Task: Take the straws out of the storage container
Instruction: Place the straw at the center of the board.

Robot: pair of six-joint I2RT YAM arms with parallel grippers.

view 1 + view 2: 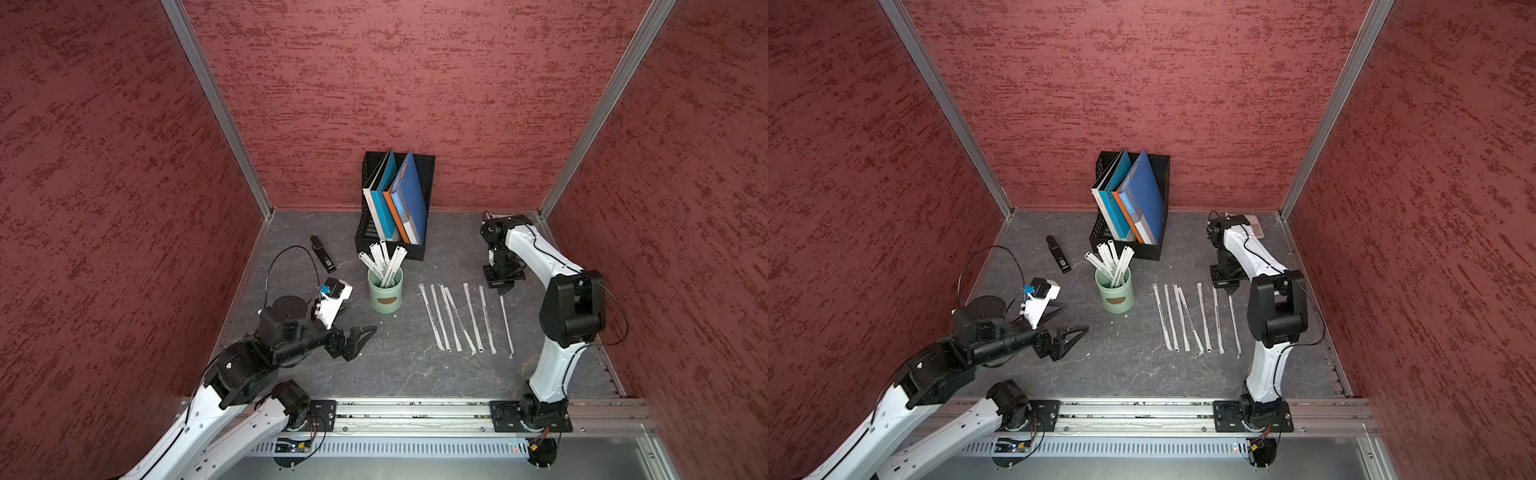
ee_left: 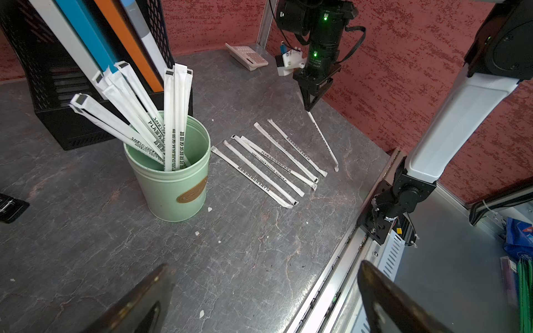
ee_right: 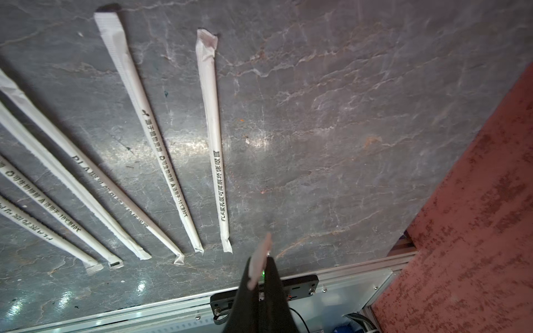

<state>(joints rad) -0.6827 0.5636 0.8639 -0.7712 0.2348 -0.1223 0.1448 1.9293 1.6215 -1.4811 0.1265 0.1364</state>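
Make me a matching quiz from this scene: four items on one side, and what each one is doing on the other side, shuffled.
Column one:
1. left gripper
2. right gripper
3. mint-green cup
4. black mesh file rack

Column two:
A. holds blue folders
B. shut on one wrapped straw
C. open, holding nothing
D. has wrapped straws standing in it

Pairs: 1-C, 2-B, 3-D, 4-A

straws (image 1: 394,262) in cup (image 1: 391,291), file rack (image 1: 417,252) behind
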